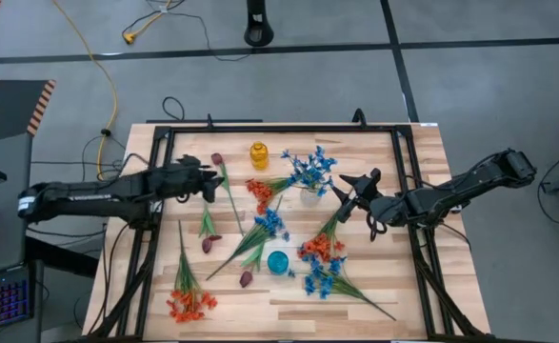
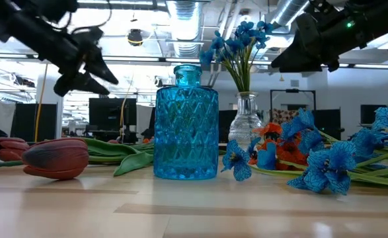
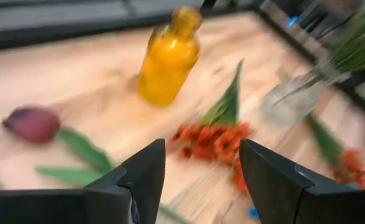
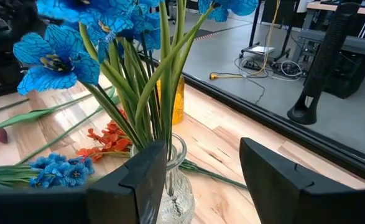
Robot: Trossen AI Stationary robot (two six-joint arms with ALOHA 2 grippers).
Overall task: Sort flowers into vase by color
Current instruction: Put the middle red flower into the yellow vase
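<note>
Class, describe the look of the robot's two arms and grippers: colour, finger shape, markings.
Both arms are black and jointed. The left gripper and right gripper each have two blunt, dark, wedge-shaped fingers. The left arm carries small white lettering.

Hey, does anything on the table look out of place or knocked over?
Nothing is tipped: the yellow vase, blue vase and clear vase stand upright. Only the clear vase holds flowers, all blue. The other sprays lie loose across the table, colours mixed.

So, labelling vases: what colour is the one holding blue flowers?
Clear glass vase; right wrist view shows it best.
</note>
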